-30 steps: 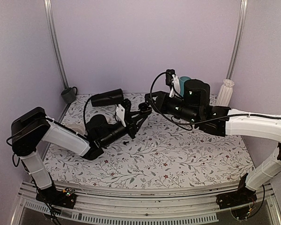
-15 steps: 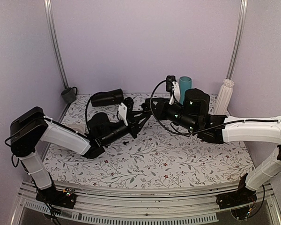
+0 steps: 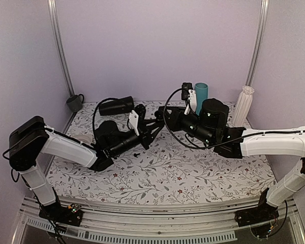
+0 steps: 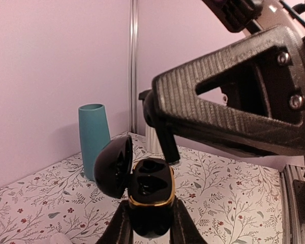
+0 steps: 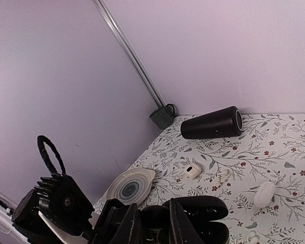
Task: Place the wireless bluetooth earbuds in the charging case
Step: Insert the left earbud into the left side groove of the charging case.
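Note:
My left gripper point(image 4: 148, 216) is shut on the black charging case point(image 4: 151, 195) and holds it upright above the table. The case has a gold rim and its lid point(image 4: 113, 166) hangs open to the left. My right gripper point(image 5: 153, 226) is shut on a small dark rounded thing that looks like a black earbud, mostly hidden between its fingers point(image 5: 128, 227). It sits right beside the open case point(image 5: 213, 231). In the top view both grippers point(image 3: 153, 123) point(image 3: 162, 118) meet at mid-table. A tiny black object point(image 3: 136, 153) that may be the other earbud lies on the cloth below them.
A black cylinder speaker point(image 5: 212, 123), a grey mug point(image 5: 162, 116), a striped plate point(image 5: 129, 185), a small white case point(image 5: 193, 170), a white oval case point(image 5: 264, 193) and white earbuds point(image 5: 223, 175) lie on the floral cloth. A teal cup point(image 3: 201, 91) and a white ribbed vase point(image 3: 244, 100) stand at the back right.
My right arm has lowered a little and brought its gripper closer to the left gripper and the case. The left arm has barely moved.

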